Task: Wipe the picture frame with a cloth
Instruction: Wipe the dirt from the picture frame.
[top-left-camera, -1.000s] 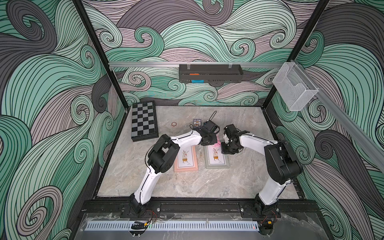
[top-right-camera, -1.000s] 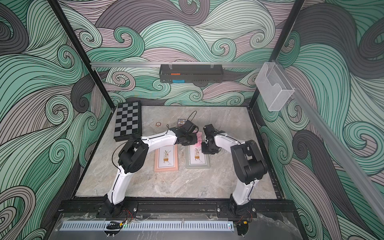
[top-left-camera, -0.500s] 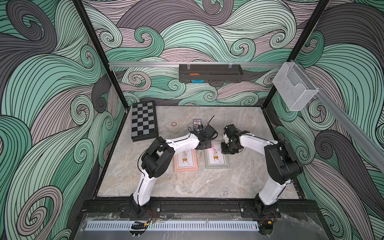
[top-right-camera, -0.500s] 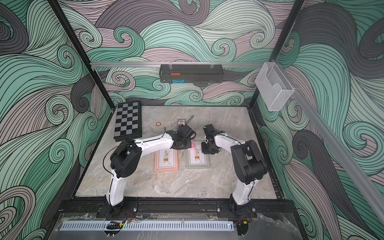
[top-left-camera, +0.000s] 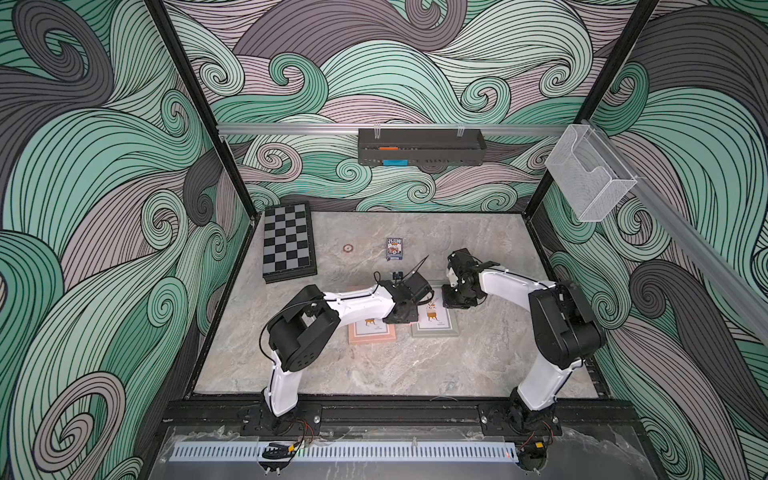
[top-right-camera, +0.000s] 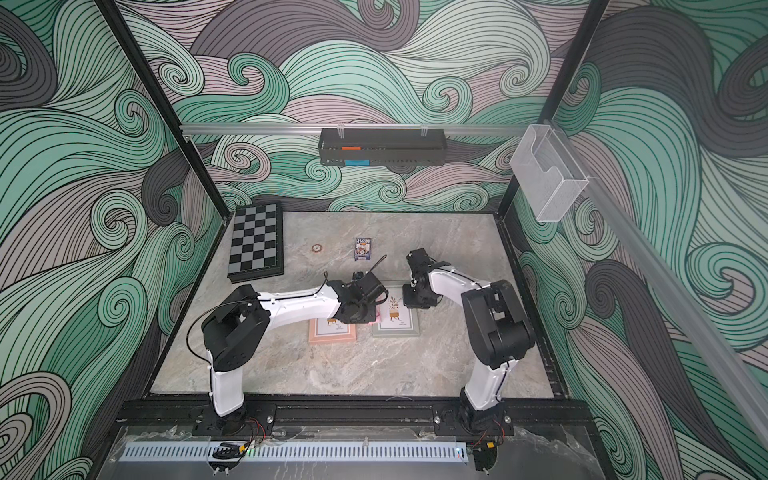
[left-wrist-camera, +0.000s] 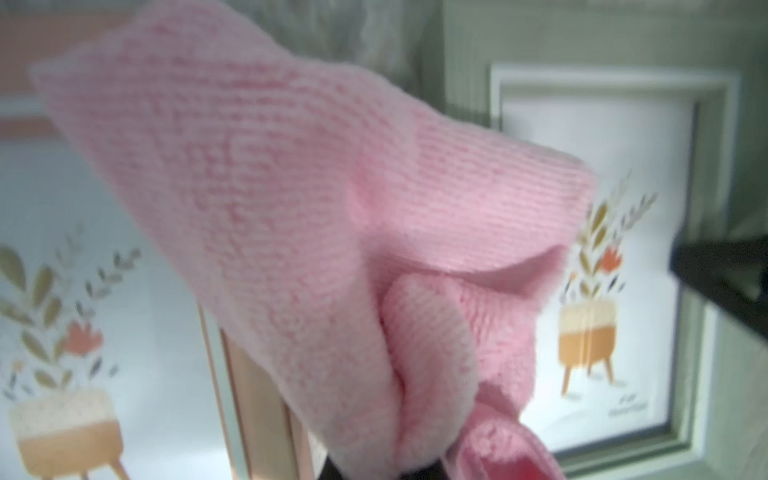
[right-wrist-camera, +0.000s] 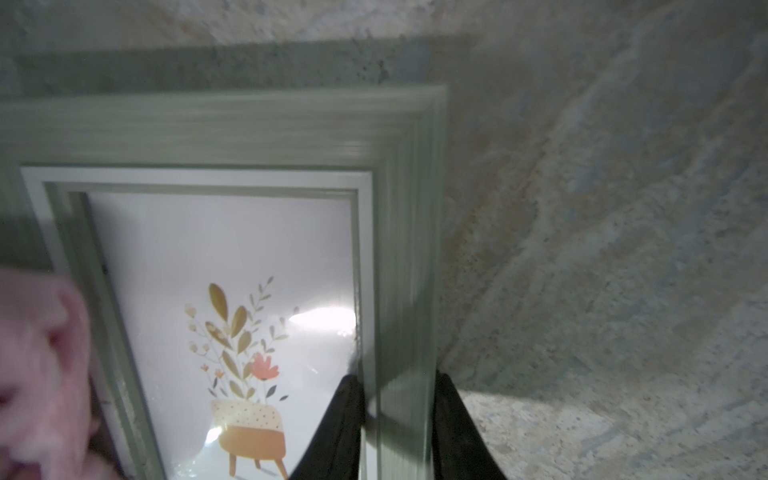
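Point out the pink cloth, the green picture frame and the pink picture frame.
pink cloth (left-wrist-camera: 291, 199): left wrist view, on its draped middle.
green picture frame (right-wrist-camera: 216, 129): right wrist view, on its bare moulded rail.
pink picture frame (top-left-camera: 372, 338): in a top view, on its near rail.

A folded black-and-grey chessboard (top-left-camera: 287, 243) lies at centre left in a top view on the grey marble-patterned tabletop (top-left-camera: 415, 365). A small copper ring (top-left-camera: 348, 248) and a blue card box (top-left-camera: 394, 249) sit to its right. A black slotted wall tray (top-left-camera: 420, 147) hangs above, and a clear plastic holder (top-left-camera: 588, 174) at upper right.
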